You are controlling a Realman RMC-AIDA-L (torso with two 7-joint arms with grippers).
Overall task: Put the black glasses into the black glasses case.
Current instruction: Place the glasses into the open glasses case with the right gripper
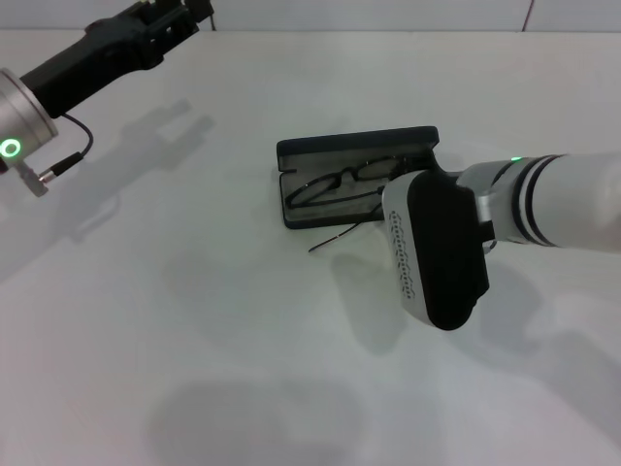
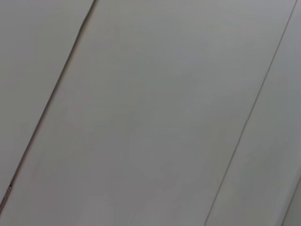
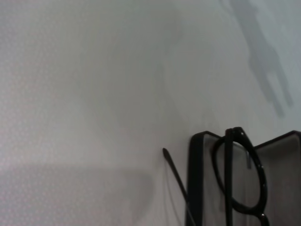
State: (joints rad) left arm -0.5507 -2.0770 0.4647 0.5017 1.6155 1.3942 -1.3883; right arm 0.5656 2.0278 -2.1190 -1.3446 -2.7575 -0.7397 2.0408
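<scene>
The black glasses case point(image 1: 357, 148) lies open at the middle of the white table, its lid raised at the far side. The black glasses point(image 1: 340, 182) lie in its tray, with one slim temple arm point(image 1: 335, 238) sticking out over the near edge onto the table. The right wrist view shows a lens rim point(image 3: 240, 174) inside the case point(image 3: 195, 179) and the temple arm point(image 3: 175, 176) outside it. My right arm's wrist point(image 1: 437, 248) hangs over the case's right end; its fingers are hidden. My left arm point(image 1: 107, 49) is raised at the far left.
The white table point(image 1: 194, 320) spreads around the case. The left wrist view shows only pale panels with thin seams point(image 2: 47, 108).
</scene>
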